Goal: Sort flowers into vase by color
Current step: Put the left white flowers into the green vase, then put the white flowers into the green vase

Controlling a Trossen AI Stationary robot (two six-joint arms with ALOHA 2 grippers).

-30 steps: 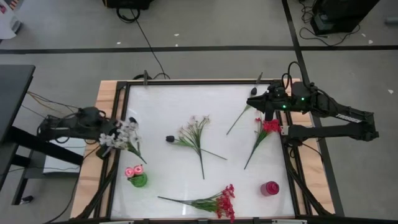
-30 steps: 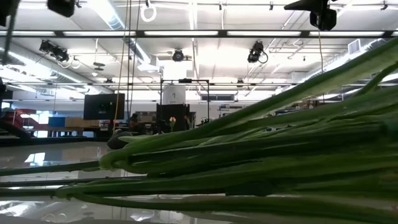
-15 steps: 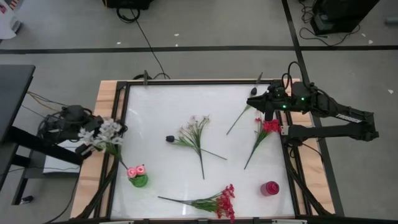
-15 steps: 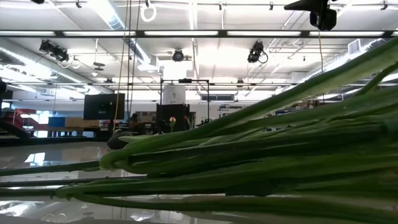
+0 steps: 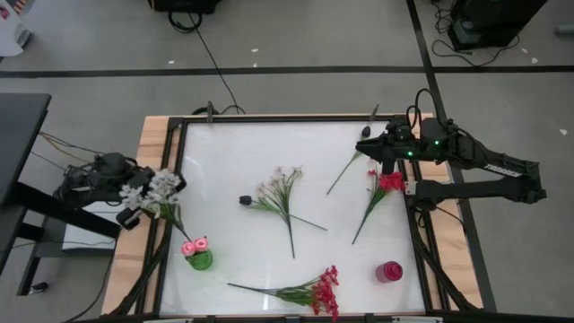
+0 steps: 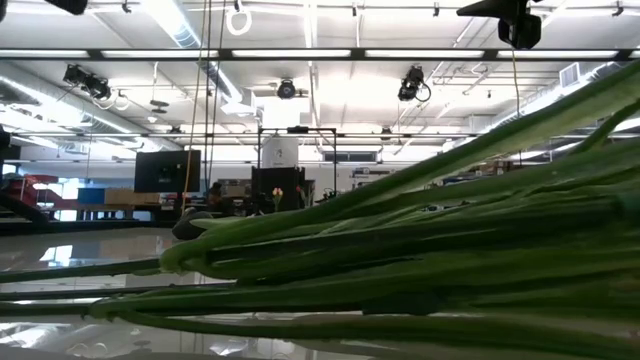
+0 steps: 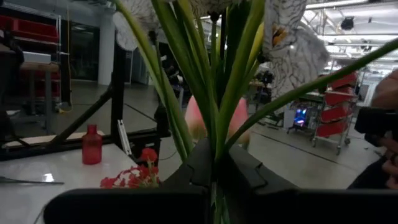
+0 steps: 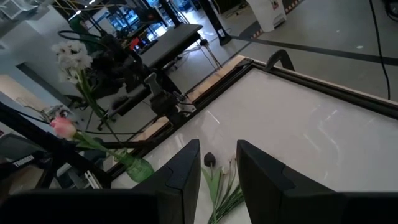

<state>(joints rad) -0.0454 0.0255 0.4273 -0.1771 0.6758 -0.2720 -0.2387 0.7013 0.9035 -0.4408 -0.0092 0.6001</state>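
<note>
Glossy white tabletop (image 5: 242, 144) set in a dark frame on a wooden base, standing on a grey floor crossed by dark tape lines and loose cables. Left gripper (image 5: 143, 199) sits off the table's left edge, over the wooden rim, fingers pinched on the green stems of a white blossom sprig (image 5: 154, 189); the left wrist view shows the stems (image 7: 217, 93) clamped between the dark fingers (image 7: 199, 163), rising upright. Just inside the left edge stands a green vase (image 5: 199, 260) holding pink rosebuds (image 5: 193, 246), the held sprig's stem end at its mouth. Mid-table lies a pale sprig (image 5: 280, 193) with a long stem, a small dark bud (image 5: 245, 200) just beside it. A red spray (image 5: 318, 289) lies along the near edge; its stems fill the low view (image 6: 420, 260). Another red spray (image 5: 384, 184) lies near the right edge, with a dark-budded green stem (image 5: 343, 172) beside it. Red vase (image 5: 389, 271) in the near right corner, empty as far as can be seen. Right gripper (image 5: 369, 146) hovers at the table's far right corner, fingers spread with a clear gap in the right wrist view (image 8: 219, 171), holding nothing. Room beyond: high ceiling with strip lights, hung cameras, dark monitors, red storage bins on racks.
</note>
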